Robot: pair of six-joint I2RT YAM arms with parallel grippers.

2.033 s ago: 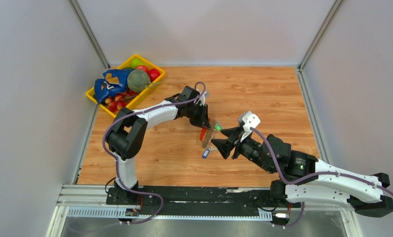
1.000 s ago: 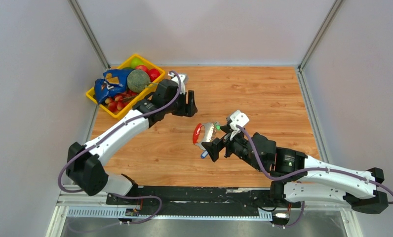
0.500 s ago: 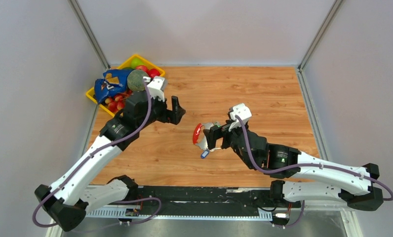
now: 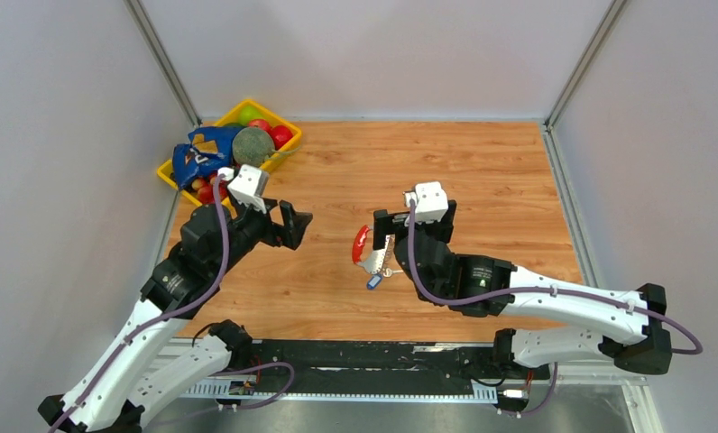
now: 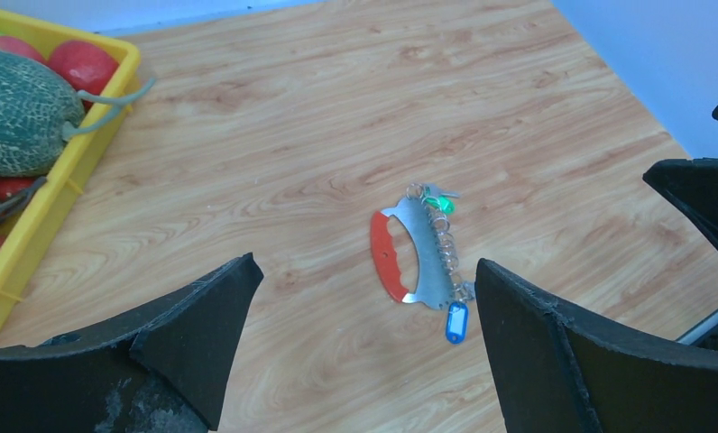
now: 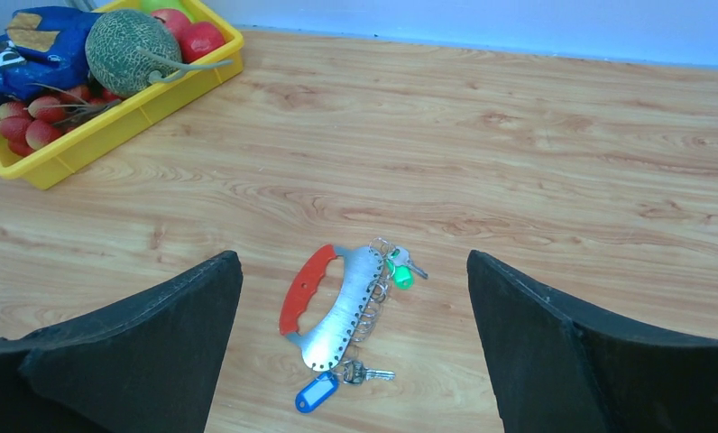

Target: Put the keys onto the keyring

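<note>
Right wrist shows the keyring [image 6: 339, 307] lying between wide-spread jaws, touching neither.

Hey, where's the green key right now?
In the right wrist view the green key lies on the table near mid-frame, at the far end of the keyring, with the blue key at its near end.

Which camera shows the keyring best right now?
Right wrist: the keyring lies whole, near and unblocked. Left wrist shows it whole too, but smaller. Top external shows it tiny.
</note>
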